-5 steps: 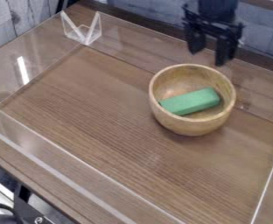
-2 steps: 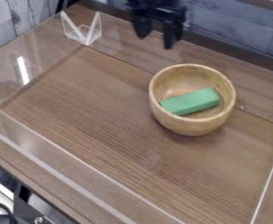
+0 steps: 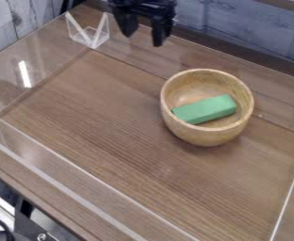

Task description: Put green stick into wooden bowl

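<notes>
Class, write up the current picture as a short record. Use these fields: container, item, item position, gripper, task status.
Container: round wooden bowl, light tan, upright on the wooden table
Item: green stick, a bright rectangular block
Item position: inside the bowl, lying at a slant
Gripper: at the far side of the table, away from the bowl, fingers apart, holding nothing visible
Task status: done, as the stick lies in the bowl

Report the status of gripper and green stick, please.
Fingers open, holding nothing, away from bowl. Green stick inside wooden bowl. Nothing seen blocking the bowl.
</notes>
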Motion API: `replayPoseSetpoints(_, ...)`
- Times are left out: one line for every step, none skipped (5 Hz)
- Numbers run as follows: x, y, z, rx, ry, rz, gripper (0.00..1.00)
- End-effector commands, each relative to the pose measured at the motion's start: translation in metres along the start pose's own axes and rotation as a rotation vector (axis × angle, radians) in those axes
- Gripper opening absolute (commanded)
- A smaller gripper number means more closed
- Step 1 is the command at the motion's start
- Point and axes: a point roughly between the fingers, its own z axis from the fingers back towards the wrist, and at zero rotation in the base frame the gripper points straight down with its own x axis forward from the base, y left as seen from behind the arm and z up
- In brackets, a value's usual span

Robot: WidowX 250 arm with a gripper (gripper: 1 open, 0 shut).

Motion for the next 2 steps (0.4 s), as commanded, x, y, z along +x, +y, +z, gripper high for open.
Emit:
replayPoseSetpoints(0.0025,0.0075,-0.0022,0.016,-0.032,-0.005,1.0)
replayPoseSetpoints(-0.002,0.0129,0.0027,0.022,-0.032,-0.004,1.0)
